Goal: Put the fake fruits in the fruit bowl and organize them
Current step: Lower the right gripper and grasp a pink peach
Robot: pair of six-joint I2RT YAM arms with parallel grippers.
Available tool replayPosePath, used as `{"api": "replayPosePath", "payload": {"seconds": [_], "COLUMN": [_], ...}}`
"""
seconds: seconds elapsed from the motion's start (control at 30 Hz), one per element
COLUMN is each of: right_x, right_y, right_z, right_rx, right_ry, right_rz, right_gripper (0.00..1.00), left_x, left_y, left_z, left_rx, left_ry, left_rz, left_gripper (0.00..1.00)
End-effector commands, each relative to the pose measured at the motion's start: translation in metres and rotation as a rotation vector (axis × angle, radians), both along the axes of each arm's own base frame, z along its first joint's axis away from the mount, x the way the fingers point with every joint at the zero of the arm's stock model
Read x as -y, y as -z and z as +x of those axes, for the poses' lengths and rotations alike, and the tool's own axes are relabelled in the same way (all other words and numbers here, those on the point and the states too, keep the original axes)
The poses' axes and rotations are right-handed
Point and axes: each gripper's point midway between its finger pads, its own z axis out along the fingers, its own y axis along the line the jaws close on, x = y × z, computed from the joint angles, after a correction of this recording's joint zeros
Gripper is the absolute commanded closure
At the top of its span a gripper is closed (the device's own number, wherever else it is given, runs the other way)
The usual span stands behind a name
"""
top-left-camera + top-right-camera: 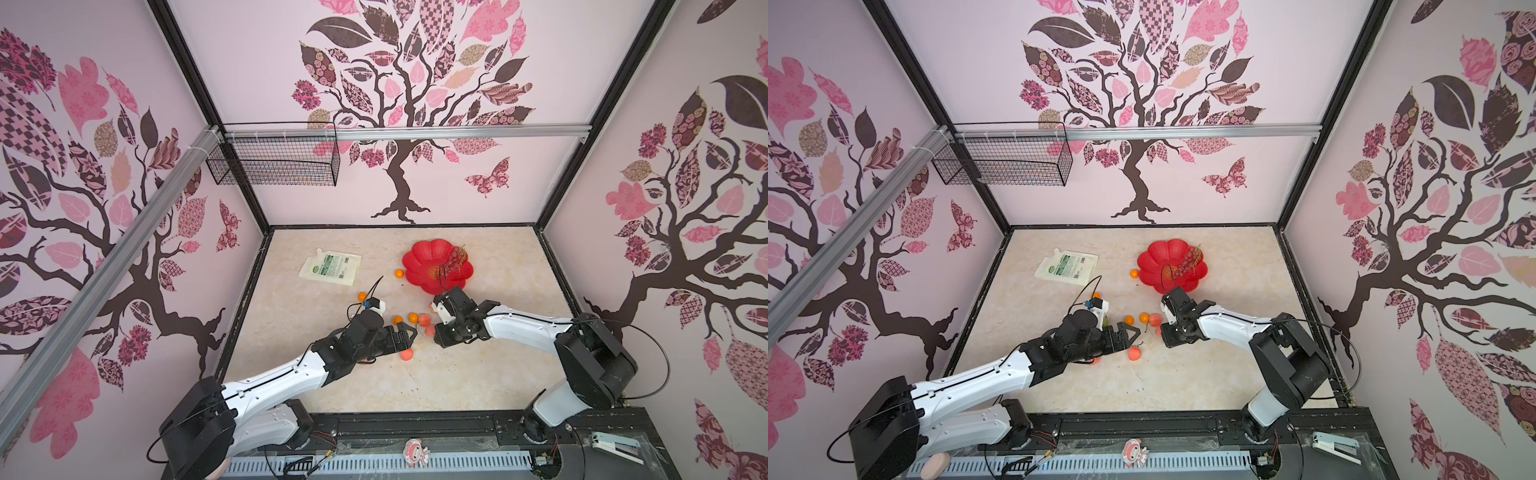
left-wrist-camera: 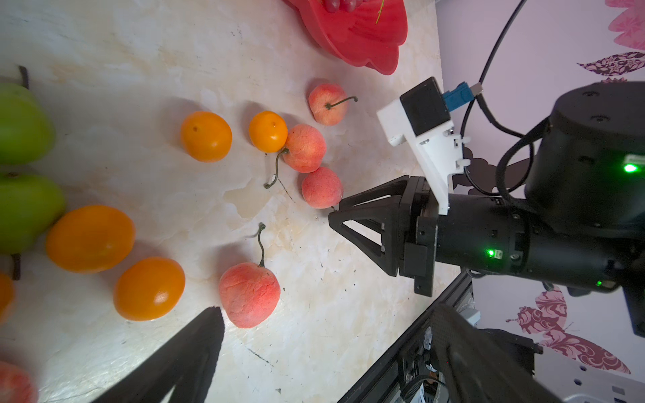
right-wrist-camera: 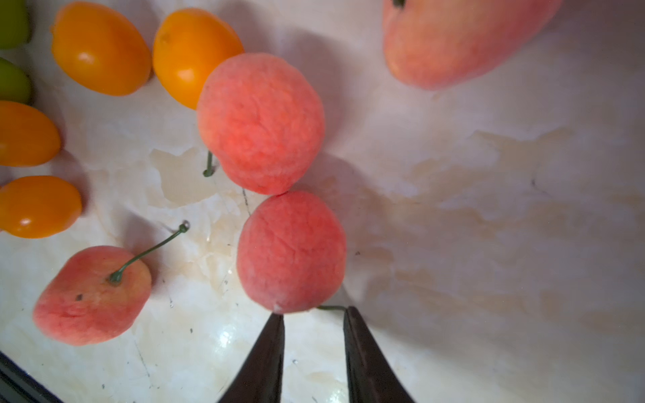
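Jaws on right, narrowly parted, touch peach [image 3: 291,251].

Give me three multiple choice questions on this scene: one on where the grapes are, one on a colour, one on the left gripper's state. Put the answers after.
1. The grape bunch lies:
A in the fruit bowl
B in the wire basket
C on the white pouch

2. The fruit right at the right gripper tips is:
A green
B orange
C pink-red

3. The left gripper is:
A shut tight and empty
B open wide, holding nothing
C shut on a fruit

Answers:
1 A: both top views show the bunch resting in the red dish.
2 C: the right wrist view shows a peach just ahead of the tips.
3 B: the left wrist view shows its fingers far apart, gripping nothing.
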Motion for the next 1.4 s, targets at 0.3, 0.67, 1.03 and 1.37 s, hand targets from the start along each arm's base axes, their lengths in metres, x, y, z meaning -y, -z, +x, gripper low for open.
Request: {"api": "replayPosePath", "payload": {"seconds": [0.3,0.67,1.03,1.37], "right_x": [-0.005,0.001,0.002,0.004], "right_y": [0.009,0.018,0.02,0.011], "right_z": [0.011,0.007,0.003,-0.001], "right_rx": [0.005,-0.016,-0.025,-0.024], "right_ry": [-0.014,-0.007,-0.016,-0.012], "right_rz": [-0.036,-0.06,-0.061,-0.056], "right_gripper": [0.68,0.76,0.87,0.96], "left_x": [-0.001,-0.001,-0.002,-0.002], "left_y": [0.014,0.015,0.016,0.012], "left_z": [-0.003,-0.003,-0.003,-0.002], "left_rx": [-0.026,-0.03,-0.032,-0.02], "left_ry": [0.02,0.018,0.017,0.017], "left_rz": [0.015,0.015,0.014,0.021], "left_gripper": [0.03,0.03,0.03,0.03]}}
